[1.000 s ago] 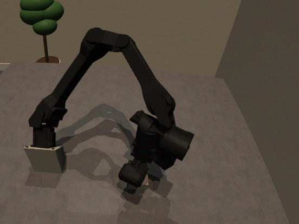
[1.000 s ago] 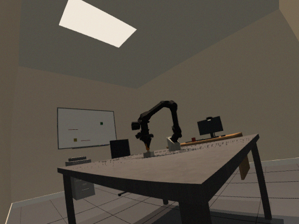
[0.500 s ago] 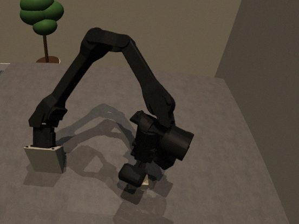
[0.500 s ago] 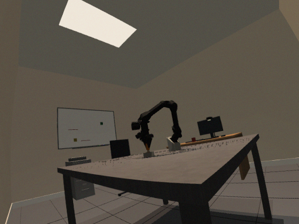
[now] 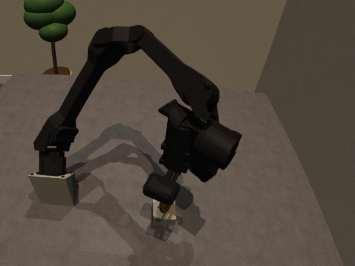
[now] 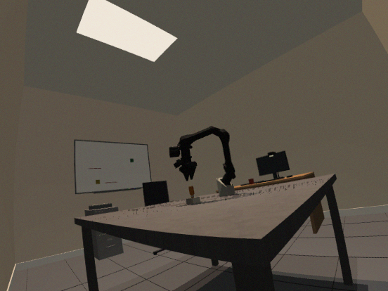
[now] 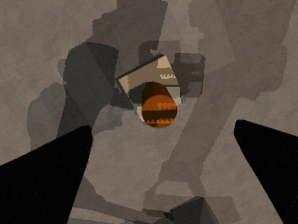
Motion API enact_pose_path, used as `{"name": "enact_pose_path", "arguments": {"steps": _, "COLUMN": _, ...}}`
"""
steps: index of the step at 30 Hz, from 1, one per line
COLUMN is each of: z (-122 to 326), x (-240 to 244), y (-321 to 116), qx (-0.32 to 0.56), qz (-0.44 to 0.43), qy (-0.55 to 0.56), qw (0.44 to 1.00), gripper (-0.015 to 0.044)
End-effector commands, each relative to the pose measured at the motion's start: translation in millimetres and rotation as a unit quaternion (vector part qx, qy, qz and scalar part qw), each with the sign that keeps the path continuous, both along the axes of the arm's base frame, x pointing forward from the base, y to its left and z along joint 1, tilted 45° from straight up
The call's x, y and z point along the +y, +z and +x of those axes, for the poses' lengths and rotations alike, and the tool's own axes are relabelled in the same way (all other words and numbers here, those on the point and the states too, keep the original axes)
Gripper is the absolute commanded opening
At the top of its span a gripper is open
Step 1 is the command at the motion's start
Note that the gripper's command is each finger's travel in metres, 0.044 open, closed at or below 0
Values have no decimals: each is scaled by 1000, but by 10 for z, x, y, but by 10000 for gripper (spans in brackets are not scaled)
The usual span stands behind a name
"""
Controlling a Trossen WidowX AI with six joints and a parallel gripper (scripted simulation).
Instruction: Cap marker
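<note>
The holder block (image 5: pixel 172 212) (image 6: pixel 192 201) (image 7: pixel 142 78) is pale and sits on the table. The orange cap (image 5: pixel 164 206) (image 6: pixel 191 190) (image 7: pixel 159 110) stands upright over it, on top of the marker. A short pale part of the marker (image 6: pixel 192 196) shows between cap and block in the exterior view. How tightly the cap sits is too small to tell. My gripper (image 6: pixel 189 178) (image 7: pixel 165 130) is open and empty, above the cap and clear of it. In the wrist view the fingers stand wide apart on either side of the cap. In the top view the wrist hides the fingertips.
The arm's pale base (image 5: pixel 53 190) (image 6: pixel 225 190) stands on the table (image 5: pixel 257 209) (image 6: pixel 225 221), to the left of the block in the top view. Arm shadows fall around the block. A whiteboard, a chair, a plant and a desk with a monitor are beyond the table.
</note>
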State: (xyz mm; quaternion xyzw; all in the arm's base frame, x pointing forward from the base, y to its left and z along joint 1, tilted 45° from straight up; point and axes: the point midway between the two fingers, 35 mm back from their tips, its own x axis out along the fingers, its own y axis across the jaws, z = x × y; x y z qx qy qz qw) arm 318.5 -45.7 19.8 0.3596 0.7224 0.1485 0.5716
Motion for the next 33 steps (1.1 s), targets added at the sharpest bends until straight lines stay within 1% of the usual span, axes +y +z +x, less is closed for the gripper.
{"name": "enact_pose_path", "arguments": {"steps": 1, "z": -21, "x": 2, "y": 18, "qx": -13, "qz": 5, "qy": 27, "qw": 1000, "gripper": 387}}
{"name": "enact_pose_path", "arguments": {"steps": 4, "z": -29, "x": 37, "y": -18, "qx": -103, "qz": 18, "qy": 119, "qw": 987, "gripper": 309}}
{"name": "enact_pose_path", "arguments": {"steps": 6, "z": -32, "x": 53, "y": -35, "qx": -142, "qz": 24, "qy": 160, "qw": 977, "gripper": 256}}
{"name": "enact_pose_path", "arguments": {"steps": 16, "z": -33, "x": 55, "y": -37, "qx": -147, "qz": 24, "qy": 165, "qw": 975, "gripper": 0}}
{"name": "enact_pose_path", "arguments": {"steps": 33, "z": -41, "x": 115, "y": -99, "qx": -147, "qz": 25, "qy": 165, "qw": 975, "gripper": 0}}
